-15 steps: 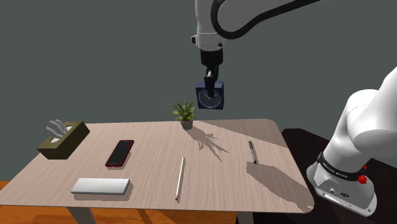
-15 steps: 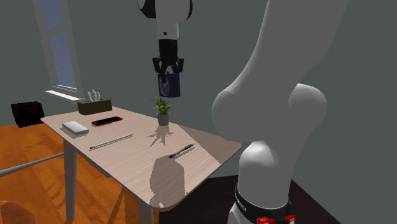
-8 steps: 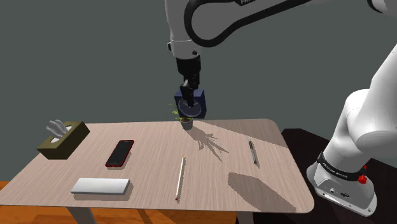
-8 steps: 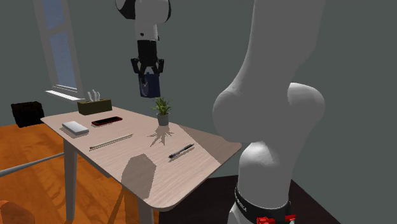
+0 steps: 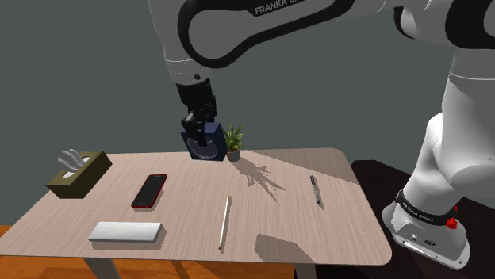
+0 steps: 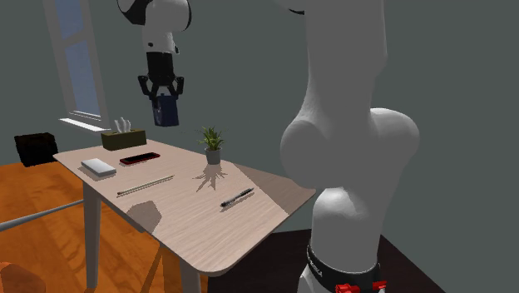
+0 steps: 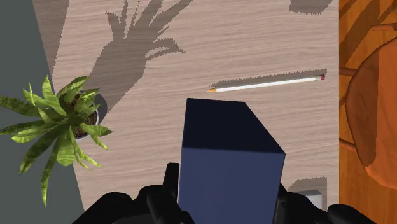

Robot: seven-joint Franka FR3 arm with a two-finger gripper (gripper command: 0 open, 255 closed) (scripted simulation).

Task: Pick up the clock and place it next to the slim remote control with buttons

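The black two-finger gripper (image 5: 197, 129) is shut tight on the dark blue box-shaped clock (image 5: 203, 147). It holds the clock up in the air, over the middle of the light wooden table (image 5: 190, 208). In the shoulder view the clock hangs just to the left of the small green plant in a pot (image 5: 232, 143), and it tips a little. In the wrist view one finger presses on each side of the blue box, near its top end. A thin white pencil (image 7: 267, 83) lies on the table far below.

The long flat white bar (image 5: 125, 231) near the front left corner in the shoulder view is, I think, the slim remote, but I cannot see any buttons on it. It is well apart from the clock. A black phone with a red edge (image 5: 149, 190) and a dark green tissue box (image 5: 78, 173) lie on that same end of the table.

The clock looks hard and stiff, so it will not squash. Its sides look smooth, so it could slip if the grip gets loose. It seems light, because two small fingers can carry it. The round face could crack if it bumps down hard. The two flat sides are the best place to hold it, away from the face.
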